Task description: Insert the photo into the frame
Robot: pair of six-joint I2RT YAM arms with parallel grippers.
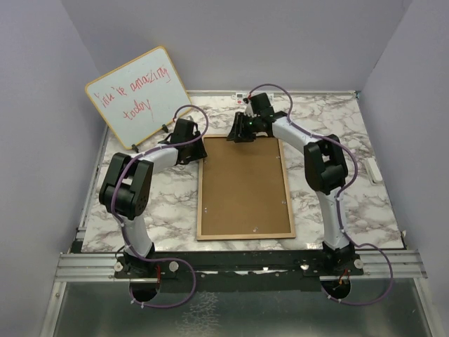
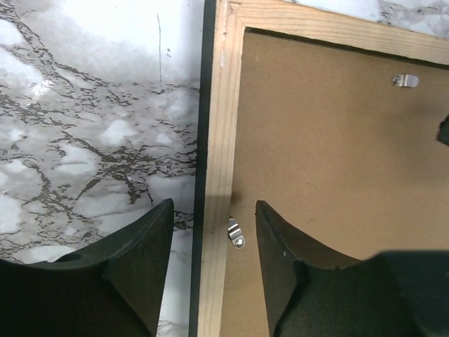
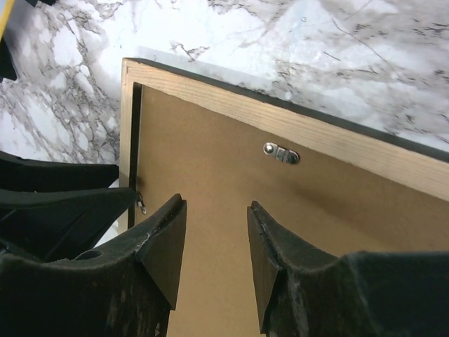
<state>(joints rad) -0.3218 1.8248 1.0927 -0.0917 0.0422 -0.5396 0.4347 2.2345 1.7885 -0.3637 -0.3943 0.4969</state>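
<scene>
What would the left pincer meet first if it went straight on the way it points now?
Most likely the light-wood side rail of the frame, beside the small metal clip. The left pincer is open and straddles that rail. How far above it the pincer hangs is unclear.

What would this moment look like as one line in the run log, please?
frame: wood side up; board: lying inside frame; left claw: open, straddling rail by clip; right claw: open, over board

A whiteboard (image 1: pixel 138 96) with red handwriting stands on the marble table (image 1: pixel 360 201).
</scene>
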